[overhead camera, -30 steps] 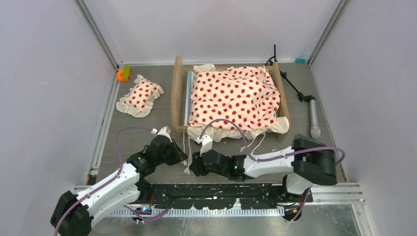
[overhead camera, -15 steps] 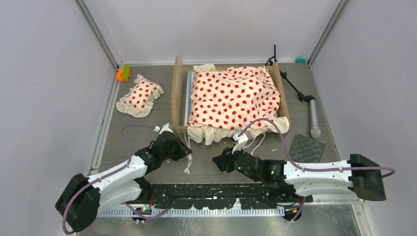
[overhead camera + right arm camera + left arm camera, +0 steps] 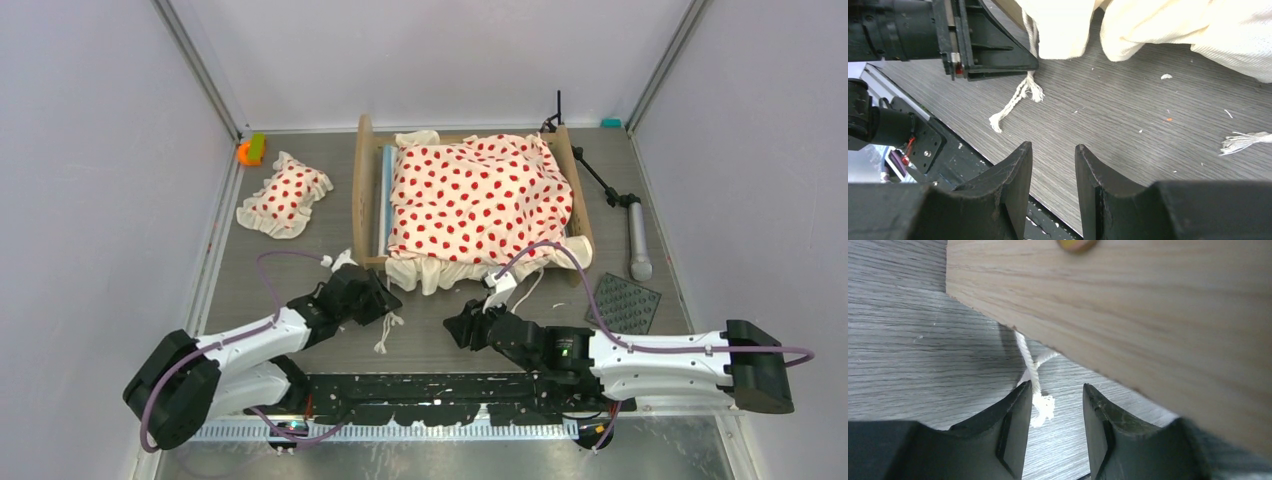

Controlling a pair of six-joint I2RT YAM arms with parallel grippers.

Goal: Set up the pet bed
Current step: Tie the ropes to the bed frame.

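The pet bed (image 3: pixel 470 200) stands far-centre on the worktop (image 3: pixel 300 270) with its polka-dot cover (image 3: pixel 480 190) spread over the mattress. The matching pillow (image 3: pixel 285 195) lies apart to its left, so placing it looks left to do. The left claw (image 3: pixel 1055 400), spread, straddles a loose tie cord (image 3: pixel 1030 365) at the frame's corner; the right claw (image 3: pixel 1053 155) hangs spread and empty.

Pale lilac walls (image 3: pixel 430 50), grey wood-grain tabletop (image 3: pixel 320 230), aluminium corner rails (image 3: pixel 200 70), seemingly even light

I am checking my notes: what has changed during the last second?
The left gripper moved toward the near corner of the pet bed and opened; the white cord lies loose between its jaws. The right gripper withdrew rightward, open. The pillow and bedding stayed.
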